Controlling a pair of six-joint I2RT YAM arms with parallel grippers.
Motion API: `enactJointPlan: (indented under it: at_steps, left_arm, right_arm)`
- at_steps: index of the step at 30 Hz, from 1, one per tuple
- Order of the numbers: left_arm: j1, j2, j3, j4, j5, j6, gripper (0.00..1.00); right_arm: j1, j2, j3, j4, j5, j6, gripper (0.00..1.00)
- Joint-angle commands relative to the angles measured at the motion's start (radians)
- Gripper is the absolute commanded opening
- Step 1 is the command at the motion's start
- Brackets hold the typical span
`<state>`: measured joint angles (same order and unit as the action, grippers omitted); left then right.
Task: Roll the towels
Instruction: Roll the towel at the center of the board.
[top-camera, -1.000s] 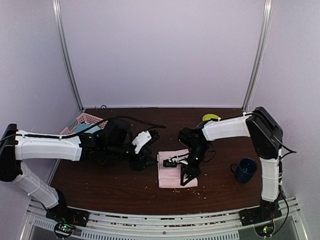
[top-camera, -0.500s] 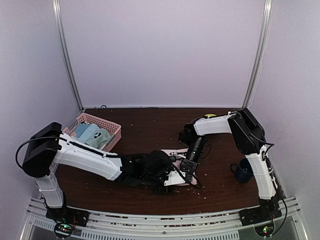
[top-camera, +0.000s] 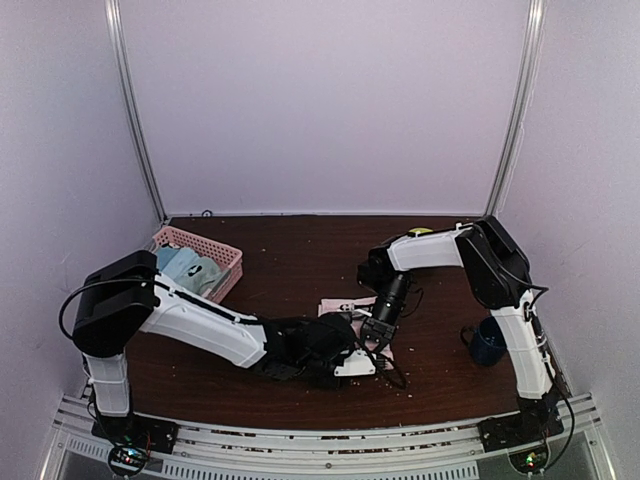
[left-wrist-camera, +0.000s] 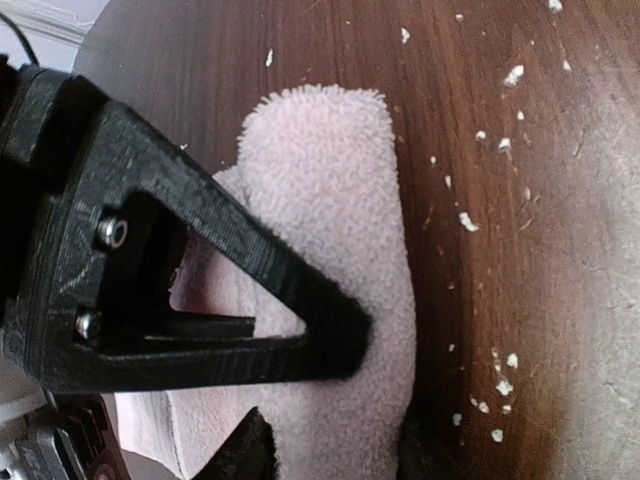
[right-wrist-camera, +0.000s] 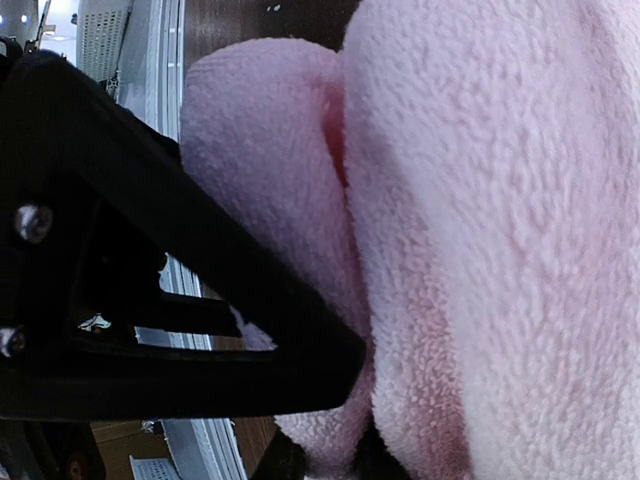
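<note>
The pale pink towel (top-camera: 340, 304) lies at mid-table, its near part covered by both grippers. My left gripper (top-camera: 352, 358) reaches in from the left at the towel's near edge. In the left wrist view the thick folded edge of the towel (left-wrist-camera: 340, 200) fills the gap of the left gripper (left-wrist-camera: 355, 410), whose black fingers (left-wrist-camera: 300, 325) press into it. My right gripper (top-camera: 377, 332) points down onto the same towel. In the right wrist view a fold of the towel (right-wrist-camera: 480, 250) is pinched in the right gripper (right-wrist-camera: 350, 425). A pale green cloth (top-camera: 206, 272) lies in the basket.
The pink basket (top-camera: 228, 262) at the left rear holds several folded blue-grey and green cloths. A dark blue mug (top-camera: 490, 340) stands at the right beside the right arm. A yellow-green object (top-camera: 421, 234) sits at the back. Crumbs dot the wood (left-wrist-camera: 500, 380).
My left arm has come down to the towel's near edge, and its jaws have narrowed. The right gripper shifted slightly. The flat towel is now bunched and mostly covered.
</note>
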<state>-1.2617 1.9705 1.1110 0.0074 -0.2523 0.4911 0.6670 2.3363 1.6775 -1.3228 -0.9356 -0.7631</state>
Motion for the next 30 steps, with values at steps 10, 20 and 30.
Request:
enactJointPlan:
  at_steps: [10, 20, 30]
  left_arm:
    - [0.002, 0.044, 0.054, -0.223, 0.12, -0.067, 0.1]
    - [0.002, -0.022, 0.082, -0.402, 0.334, -0.253, 0.09]
    - [0.069, 0.139, 0.214, -0.53, 0.725, -0.359, 0.09]
  right_arm:
    - [-0.053, -0.148, 0.05, -0.033, 0.061, -0.029, 0.41]
    - [-0.08, -0.233, -0.084, 0.278, 0.375, 0.274, 0.41]
    - [-0.104, -0.225, 0.152, 0.284, 0.405, 0.351, 0.39]
